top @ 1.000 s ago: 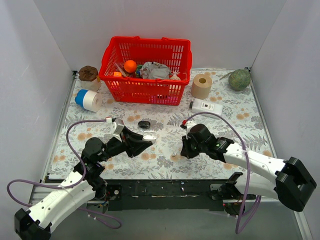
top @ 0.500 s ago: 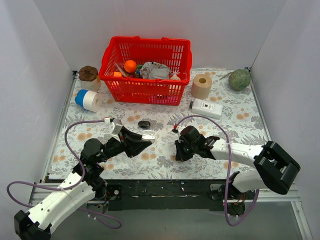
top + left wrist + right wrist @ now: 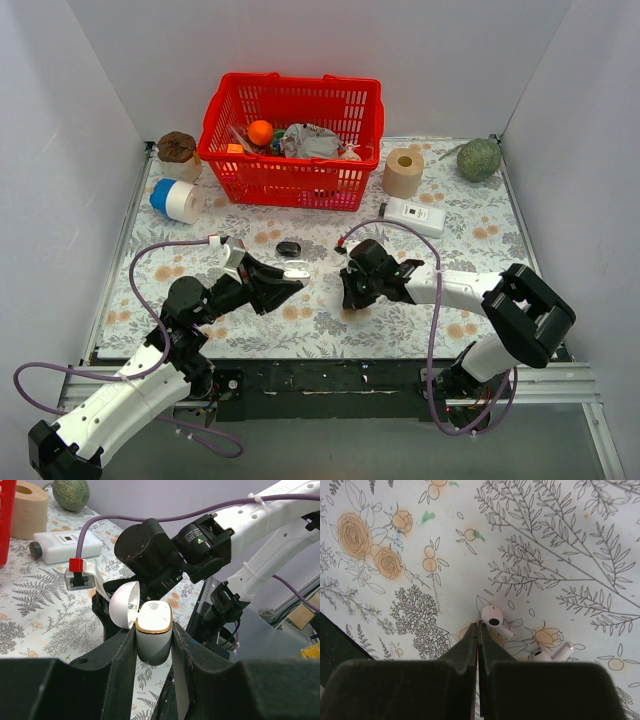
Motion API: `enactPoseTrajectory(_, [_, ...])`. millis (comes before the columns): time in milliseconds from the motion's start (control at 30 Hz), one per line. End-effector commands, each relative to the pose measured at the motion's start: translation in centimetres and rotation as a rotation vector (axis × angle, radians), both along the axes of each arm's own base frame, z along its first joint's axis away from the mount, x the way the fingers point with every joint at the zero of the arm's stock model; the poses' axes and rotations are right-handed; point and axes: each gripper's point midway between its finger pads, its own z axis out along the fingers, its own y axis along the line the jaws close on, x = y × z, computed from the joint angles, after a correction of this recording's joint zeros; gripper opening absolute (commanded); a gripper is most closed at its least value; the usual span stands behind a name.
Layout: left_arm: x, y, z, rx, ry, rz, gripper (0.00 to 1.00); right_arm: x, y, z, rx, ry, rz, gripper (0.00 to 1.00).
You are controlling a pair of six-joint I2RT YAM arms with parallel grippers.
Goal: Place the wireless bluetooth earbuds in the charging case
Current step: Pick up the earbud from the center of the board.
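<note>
My left gripper point(image 3: 291, 279) is shut on a white charging case point(image 3: 154, 630) with a gold rim. It holds the case upright above the table, its round lid point(image 3: 123, 611) hinged open to the back. My right gripper point(image 3: 479, 625) is shut and empty, its tips low over the cloth. A white earbud point(image 3: 492, 616) lies right beside the tips. A second white earbud point(image 3: 546, 654) lies further right. In the top view the right gripper point(image 3: 349, 297) points down just right of the held case point(image 3: 297, 272). The earbuds are hidden there.
A small black case point(image 3: 289, 248) lies on the floral cloth behind the left gripper. A red basket point(image 3: 290, 170) of odds stands at the back. A white device point(image 3: 414, 215), paper roll point(image 3: 403, 172), melon point(image 3: 479, 158) and tape roll point(image 3: 177, 199) sit around it.
My right arm has swung left across the cloth, bringing its gripper close to the held case. The left arm has barely moved.
</note>
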Motion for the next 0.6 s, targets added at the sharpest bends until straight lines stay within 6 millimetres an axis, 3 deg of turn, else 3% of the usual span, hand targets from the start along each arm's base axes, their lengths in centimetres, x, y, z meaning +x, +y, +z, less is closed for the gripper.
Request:
enactPoseTrajectory(0, [0.2, 0.2, 0.1, 0.005, -0.012, 0.018, 0.00, 2.3, 1.5, 1.4, 0.043, -0.046, -0.015, 0.01])
enactPoseTrajectory(367, [0.6, 0.1, -0.1, 0.012, -0.006, 0.033, 0.00, 5.1, 1.8, 1.6, 0.037, -0.054, -0.048, 0.01])
enactPoseTrajectory(567, [0.8, 0.2, -0.2, 0.015, -0.007, 0.041, 0.00, 6.4, 2.4, 3.4, 0.073, -0.090, -0.046, 0.01])
